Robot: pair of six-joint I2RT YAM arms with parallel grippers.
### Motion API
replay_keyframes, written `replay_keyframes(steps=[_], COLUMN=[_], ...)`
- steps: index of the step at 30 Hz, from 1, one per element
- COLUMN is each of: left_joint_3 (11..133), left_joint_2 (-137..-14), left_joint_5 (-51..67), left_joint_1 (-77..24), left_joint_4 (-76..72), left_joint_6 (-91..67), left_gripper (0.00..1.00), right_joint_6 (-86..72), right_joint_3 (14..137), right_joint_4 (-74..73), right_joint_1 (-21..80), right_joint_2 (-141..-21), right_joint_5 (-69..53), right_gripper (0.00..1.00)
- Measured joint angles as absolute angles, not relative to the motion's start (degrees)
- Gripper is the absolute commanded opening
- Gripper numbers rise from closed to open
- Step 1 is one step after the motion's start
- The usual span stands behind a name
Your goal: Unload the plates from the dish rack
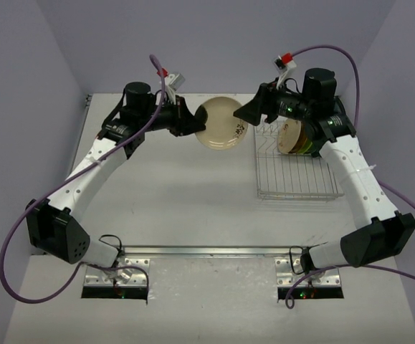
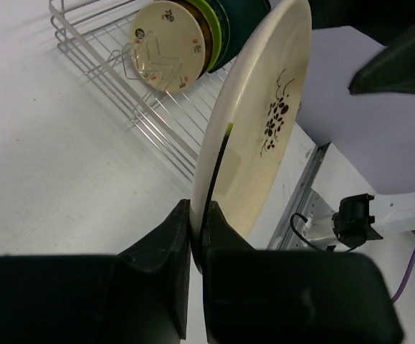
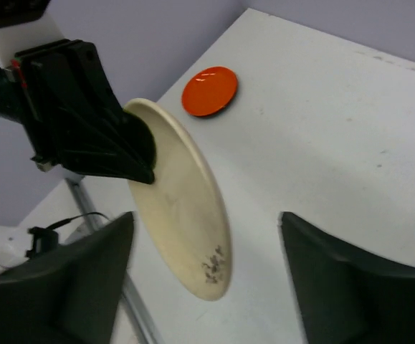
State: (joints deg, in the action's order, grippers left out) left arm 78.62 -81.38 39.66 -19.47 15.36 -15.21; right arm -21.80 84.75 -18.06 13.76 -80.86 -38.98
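Observation:
My left gripper [image 1: 198,123] is shut on the left rim of a large cream plate [image 1: 221,123] with a black flower print and holds it tilted above the table, left of the dish rack [image 1: 293,179]. In the left wrist view the jaws [image 2: 198,231] pinch the plate's edge [image 2: 257,136]. My right gripper [image 1: 249,117] is open at the plate's right edge; in the right wrist view its fingers [image 3: 207,287] stand wide apart on either side of the plate's tip [image 3: 182,208] without touching it. A small cream plate [image 2: 168,43], a green one and a dark-teal plate [image 2: 243,14] stand in the rack [image 2: 99,50].
An orange plate [image 3: 209,91] lies flat on the white table beyond the left gripper [image 3: 99,122]. The remaining plates [image 1: 293,136] stand at the rack's far end. A metal rail [image 1: 207,251] runs along the near edge between the arm bases. Lilac walls close the back and sides.

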Motion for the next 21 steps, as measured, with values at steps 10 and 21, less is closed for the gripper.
replay_keyframes(steps=[10,21], left_joint_3=[78.16,88.59], left_joint_2=[-85.79,-113.43], left_joint_5=[41.05,35.39], left_joint_1=[7.72,28.25], left_joint_4=[18.6,30.58], left_joint_6=[-15.35,-7.89], left_gripper=[0.0,0.0], right_joint_6=[-19.88,-11.02], right_joint_3=[78.15,70.71], right_joint_4=[-19.05,-19.15], right_joint_1=[13.57,13.21], right_joint_2=[-80.31,-80.05], right_joint_5=[-18.02,-1.51], right_gripper=[0.99,0.99])
